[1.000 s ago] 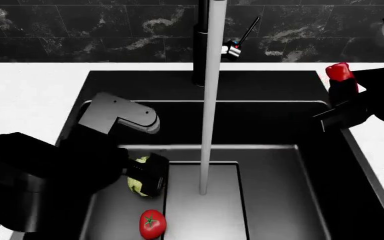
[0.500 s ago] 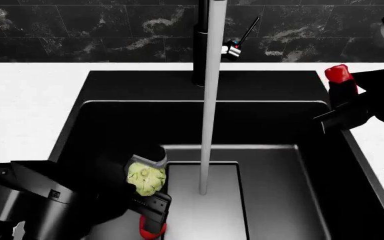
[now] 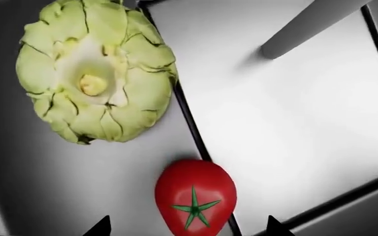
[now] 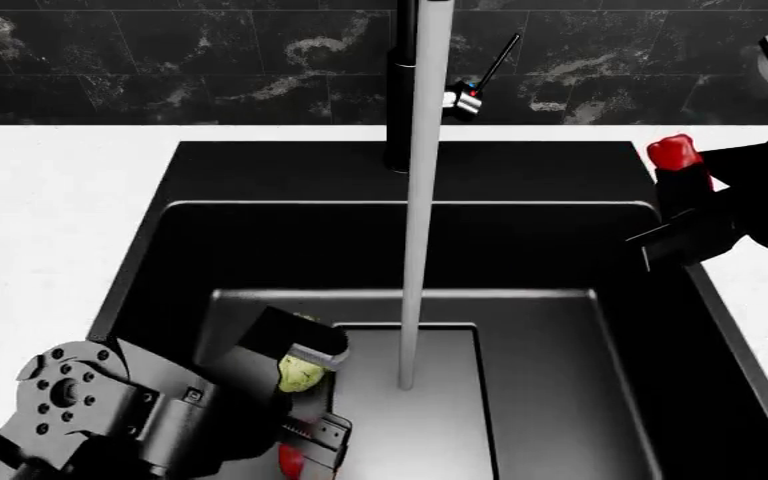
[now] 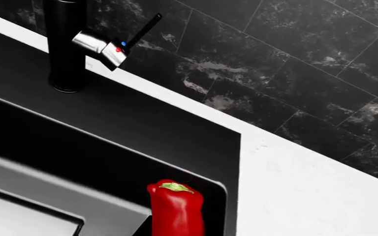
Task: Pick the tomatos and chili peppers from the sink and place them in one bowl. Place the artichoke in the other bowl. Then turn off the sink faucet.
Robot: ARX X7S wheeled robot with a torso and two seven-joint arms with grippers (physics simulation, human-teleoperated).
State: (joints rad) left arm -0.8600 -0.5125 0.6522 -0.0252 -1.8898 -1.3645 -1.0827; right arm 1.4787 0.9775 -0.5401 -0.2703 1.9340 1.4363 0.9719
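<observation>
A pale green artichoke (image 3: 97,73) and a red tomato (image 3: 196,201) lie on the sink floor. In the head view my left arm covers most of the artichoke (image 4: 301,372) and leaves only a sliver of the tomato (image 4: 288,460). My left gripper (image 3: 185,231) is open just above the tomato, a fingertip on either side of it. It shows low in the head view (image 4: 311,440). My right gripper (image 4: 684,190) is shut on a red chili pepper (image 4: 671,153), held upright over the sink's right rim. The pepper also shows in the right wrist view (image 5: 175,209). No bowl is in view.
The black faucet (image 4: 402,90) stands at the back of the sink (image 4: 157,230). Its lever handle (image 4: 484,80) tilts up to the right. A water stream (image 4: 418,220) falls to the sink's middle. White counter (image 4: 51,200) lies on both sides, with a dark tiled wall behind.
My left arm has dropped lower and nearer in the sink, and its gripper has shifted from the artichoke to over the tomato. The right arm with the pepper has barely moved.
</observation>
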